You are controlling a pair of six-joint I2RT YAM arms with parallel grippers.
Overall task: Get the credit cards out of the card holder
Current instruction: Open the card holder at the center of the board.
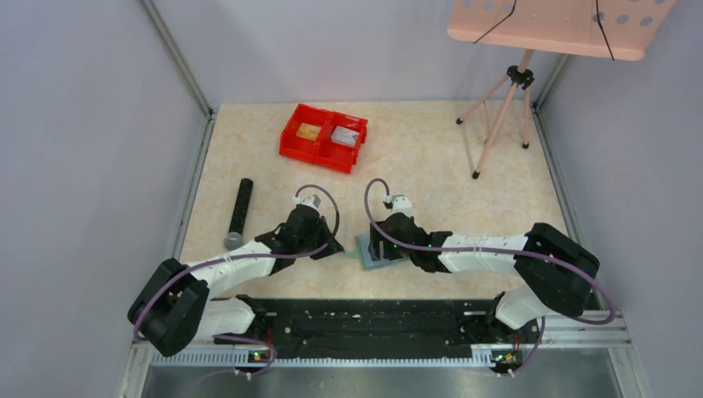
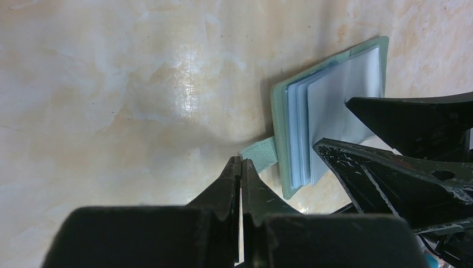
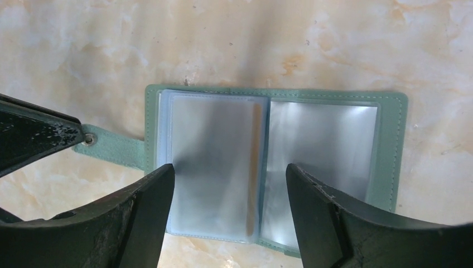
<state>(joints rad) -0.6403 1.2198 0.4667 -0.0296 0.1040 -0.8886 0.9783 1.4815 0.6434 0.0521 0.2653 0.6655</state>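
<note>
The sage-green card holder (image 3: 396, 139) lies open on the table, its pale blue-grey pockets (image 3: 212, 167) facing up. It also shows in the top view (image 1: 366, 251) and the left wrist view (image 2: 281, 134). My right gripper (image 3: 228, 181) is open, with one finger on each side of the left pocket stack, low over it. A thin orange-brown strip (image 3: 257, 167) shows at that pocket's inner edge. My left gripper (image 2: 241, 162) is shut, its tips at the end of the holder's tab (image 2: 261, 152). A gold card (image 1: 308, 131) and a grey card (image 1: 346, 135) lie in the red bin.
The red double bin (image 1: 292, 145) stands at the back centre. A black cylinder (image 1: 240, 209) lies at the left. A pink tripod stand (image 1: 500, 108) rises at the back right. Grey walls close in both sides.
</note>
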